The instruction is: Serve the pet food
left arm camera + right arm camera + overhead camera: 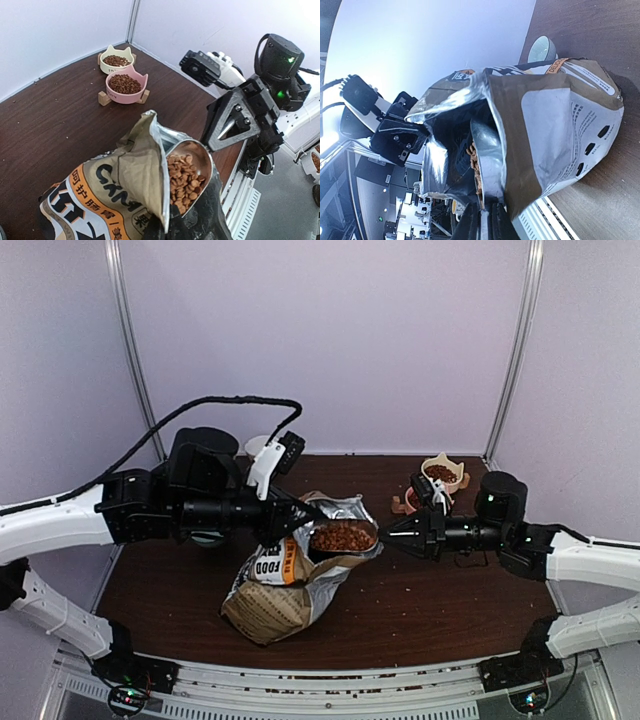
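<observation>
Top view:
- Bag is sitting mid-table, a little toward the near edge, mouth open and facing up.
- Left gripper is coming in from the left edge and pinching the left lip of the bag mouth.
- Right gripper is coming in from the right edge, closed on the handle of the scoop.
- Scoop is sitting at the bag mouth, heaped with pet food.
- Cream bowl and pink bowl are sitting at the far right corner. The pink one is partly hidden behind the right arm.
- Loose pellets are lying scattered on the table.

Left wrist view:
- Scoop is resting inside the open bag, with pet food filling its bowl.
- Right gripper is just beyond it, fingers closed at the scoop's end.
- Pink bowl and cream bowl are each sitting on their own wooden stand, both holding pet food.

Right wrist view:
- Right gripper is clamping the thin scoop handle, fingers pressed together on it.
- Scoop is reaching into the foil-lined mouth, pellets showing along its edge.
- Left gripper is gripping the far foil lip, holding the mouth open.
- Grey bowl is sitting beyond the bag near the far edge.
</observation>
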`<state>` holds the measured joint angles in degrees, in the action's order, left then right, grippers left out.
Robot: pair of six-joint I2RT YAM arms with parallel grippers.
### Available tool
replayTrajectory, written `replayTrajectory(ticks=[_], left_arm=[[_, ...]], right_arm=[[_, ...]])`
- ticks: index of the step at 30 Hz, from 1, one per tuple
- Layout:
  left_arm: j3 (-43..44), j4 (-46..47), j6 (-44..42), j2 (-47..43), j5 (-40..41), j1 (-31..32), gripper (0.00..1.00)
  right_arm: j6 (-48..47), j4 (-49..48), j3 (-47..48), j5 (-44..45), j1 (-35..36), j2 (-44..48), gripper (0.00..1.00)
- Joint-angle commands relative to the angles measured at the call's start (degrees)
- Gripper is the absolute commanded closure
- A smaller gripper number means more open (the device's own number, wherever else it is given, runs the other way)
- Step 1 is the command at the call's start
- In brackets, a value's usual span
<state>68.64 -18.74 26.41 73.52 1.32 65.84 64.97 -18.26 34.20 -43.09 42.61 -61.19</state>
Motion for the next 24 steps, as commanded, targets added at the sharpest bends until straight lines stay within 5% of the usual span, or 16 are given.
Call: replayTrajectory(ticks=[1, 24], left_arm=[[1.0, 5.2, -1.1, -3.3, 3.9, 0.5, 1.0], [1.7, 4.3, 2.2, -3.6, 8.3, -1.8, 1.0]], right_arm=[[1.8, 4.4, -1.3, 1.9, -1.4, 4.6, 1.0], [16.4, -3.4, -0.9, 1.6, -3.8, 16.0, 1.0]])
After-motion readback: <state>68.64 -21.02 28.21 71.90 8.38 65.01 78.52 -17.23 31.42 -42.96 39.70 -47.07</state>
